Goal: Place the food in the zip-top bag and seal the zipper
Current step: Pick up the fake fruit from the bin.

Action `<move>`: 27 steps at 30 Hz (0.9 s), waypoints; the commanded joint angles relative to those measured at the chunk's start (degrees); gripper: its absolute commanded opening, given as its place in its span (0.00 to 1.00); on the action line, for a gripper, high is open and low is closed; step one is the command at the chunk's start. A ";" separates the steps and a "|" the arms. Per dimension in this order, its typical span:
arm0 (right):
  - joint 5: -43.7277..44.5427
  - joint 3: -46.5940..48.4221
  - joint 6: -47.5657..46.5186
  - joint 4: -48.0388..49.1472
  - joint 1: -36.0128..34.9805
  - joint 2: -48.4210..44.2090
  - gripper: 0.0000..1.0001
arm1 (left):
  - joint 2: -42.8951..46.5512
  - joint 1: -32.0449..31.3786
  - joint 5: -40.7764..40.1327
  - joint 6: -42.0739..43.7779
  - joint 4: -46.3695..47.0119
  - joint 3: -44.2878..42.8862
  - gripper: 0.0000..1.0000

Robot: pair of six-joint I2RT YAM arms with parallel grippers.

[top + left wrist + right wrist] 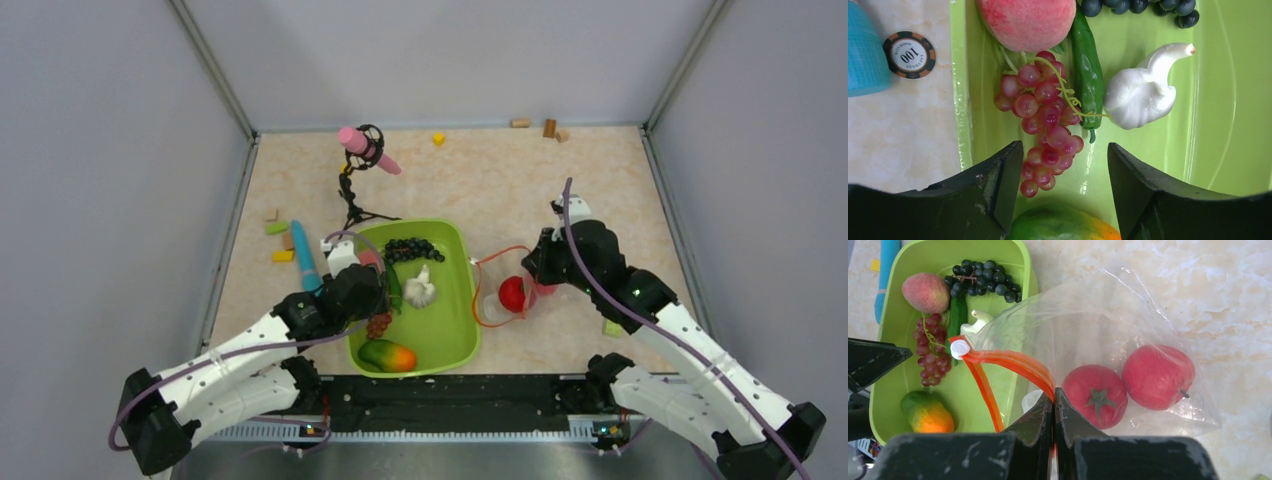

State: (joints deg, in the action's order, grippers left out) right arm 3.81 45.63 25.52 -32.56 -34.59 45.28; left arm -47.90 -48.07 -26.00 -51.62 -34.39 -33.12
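The clear zip-top bag [1128,325] lies right of the green tray [455,330] and holds a red tomato [1095,395] and a red apple [1158,376]. My right gripper [1054,395] is shut on the orange-red zipper [1013,362] and holds the mouth open; the white slider [959,348] sits at its far end. In the tray lie a peach [1025,22], pink-red grapes [1045,115], a green chili pepper [1087,67], a white piece [1140,92], dark grapes [1143,6] and an orange-green piece [1063,227]. My left gripper [1063,165] is open, above the pink-red grapes' lower end.
A light-blue stick [303,255] and a poker chip [909,54] lie left of the tray. Small coloured blocks [278,228] sit further left. A black stand with a pink object [365,150] stands behind the tray. Blocks [548,127] line the back wall.
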 commanded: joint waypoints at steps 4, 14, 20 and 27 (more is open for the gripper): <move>1.26 0.02 -0.51 1.53 0.31 0.56 0.00 | -2.87 0.44 1.45 -0.01 -2.05 -0.94 0.63; 1.37 0.08 -0.39 1.57 0.31 1.38 0.00 | -8.96 0.44 6.51 4.46 -0.77 -2.13 0.57; 1.29 -0.01 -0.39 1.59 0.31 1.43 0.00 | -12.54 0.44 4.04 4.82 0.53 -2.89 0.57; 1.28 -0.01 -0.44 1.53 0.31 1.31 0.00 | -15.77 1.75 5.08 6.62 6.65 -2.09 0.57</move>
State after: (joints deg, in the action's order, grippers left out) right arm 4.45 45.63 25.52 -32.56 -34.59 46.68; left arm -62.28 -47.22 -20.82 -46.81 -32.95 -33.89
